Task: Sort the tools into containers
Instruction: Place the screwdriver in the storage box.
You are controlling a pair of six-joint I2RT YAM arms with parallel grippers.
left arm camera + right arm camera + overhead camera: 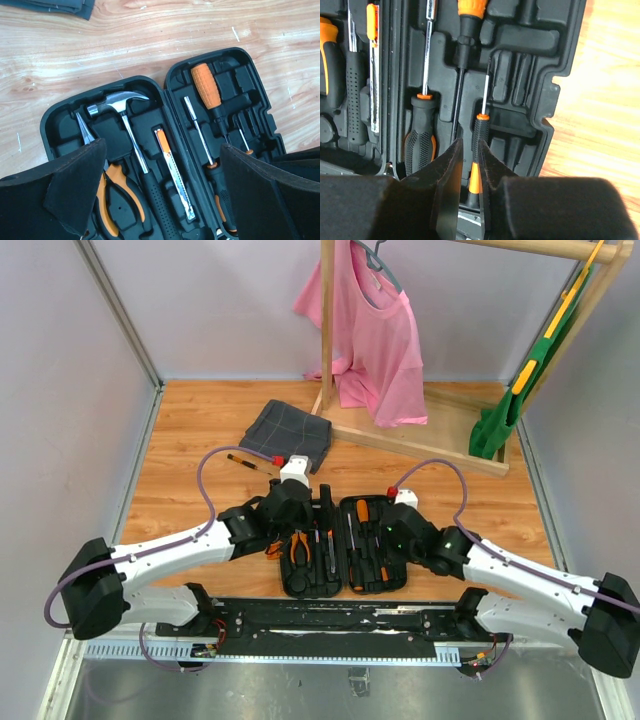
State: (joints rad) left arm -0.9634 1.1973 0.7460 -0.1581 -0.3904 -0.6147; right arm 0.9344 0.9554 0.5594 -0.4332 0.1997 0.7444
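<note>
Tool case lies open and flat on the wooden table just ahead of the two arm bases, seen from above, with its two black halves side by side and tools bedded in both. One arm's left hand hovers over the left half, while the right hand is over the right half. A loose screwdriver lies on the table beyond the case, near a folded grey checked cloth. A pink shirt hangs from a wooden rack at the back.

From the left wrist, the left hand's fingers stand spread wide above the case, holding nothing. Below them in the left half, a steel-headed hammer sits in its moulded recess, with orange-handled pliers just beside it. A thick screwdriver with an orange grip rests in the right half.

From the right wrist, the right hand's fingers are drawn almost together above the black-and-orange handle of a slim screwdriver in the right half. Its shaft points away from the hand. Whether it is seated in its slot cannot be told. A stouter screwdriver lies in the next slot.
</note>
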